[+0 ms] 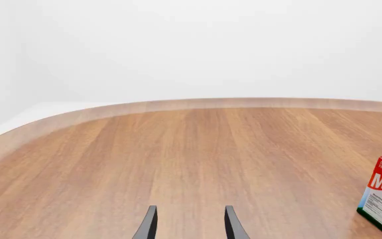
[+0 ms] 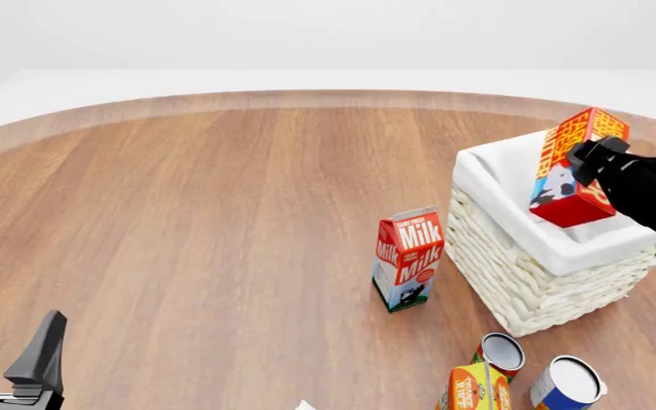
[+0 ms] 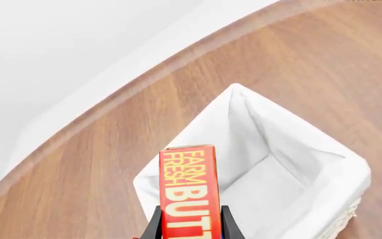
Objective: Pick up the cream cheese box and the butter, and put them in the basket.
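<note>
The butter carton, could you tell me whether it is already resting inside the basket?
No, the right gripper holds the butter in the air above the basket, whose white lining looks bare.

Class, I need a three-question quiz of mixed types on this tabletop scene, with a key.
1. True or false: the right claw holds the red-and-orange butter carton above the cream-white wicker basket.
2. The left claw is: A) open and holding nothing, B) shut on a can.
3. Which tall red carton stands upright on the wooden table beside the basket?

Key: 1 true; 2 A; 3 the Milk carton.
</note>
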Controlling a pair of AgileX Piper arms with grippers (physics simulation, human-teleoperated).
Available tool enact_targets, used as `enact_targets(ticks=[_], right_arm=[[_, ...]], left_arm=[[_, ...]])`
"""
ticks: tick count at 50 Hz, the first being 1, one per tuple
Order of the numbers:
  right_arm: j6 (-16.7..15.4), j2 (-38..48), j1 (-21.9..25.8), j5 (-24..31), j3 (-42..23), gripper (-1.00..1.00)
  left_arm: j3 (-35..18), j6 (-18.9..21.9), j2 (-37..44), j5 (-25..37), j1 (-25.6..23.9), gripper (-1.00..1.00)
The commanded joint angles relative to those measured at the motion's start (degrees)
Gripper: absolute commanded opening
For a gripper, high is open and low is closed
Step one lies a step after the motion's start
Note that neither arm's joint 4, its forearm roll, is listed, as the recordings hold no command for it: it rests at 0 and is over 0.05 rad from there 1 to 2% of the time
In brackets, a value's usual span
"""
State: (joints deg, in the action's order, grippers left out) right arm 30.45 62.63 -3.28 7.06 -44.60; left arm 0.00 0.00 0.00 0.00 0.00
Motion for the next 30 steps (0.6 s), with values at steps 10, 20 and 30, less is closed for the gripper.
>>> enact_targets(ticks=[10,20,30], right_arm=[[0.48,-0.88,-0.41,-0.39,-0.57,1.00],[-0.28,-1.72,-0.73,0.40,-0.92,1.00],[-0.47,-1.71,-0.60,0.45,-1.15,1.00]], left_arm=[[0.00,0.00,0.00,0.00,0.00,1.00],[0.00,0.00,0.00,0.00,0.00,1.00],[0.00,0.00,0.00,0.00,0.00,1.00]])
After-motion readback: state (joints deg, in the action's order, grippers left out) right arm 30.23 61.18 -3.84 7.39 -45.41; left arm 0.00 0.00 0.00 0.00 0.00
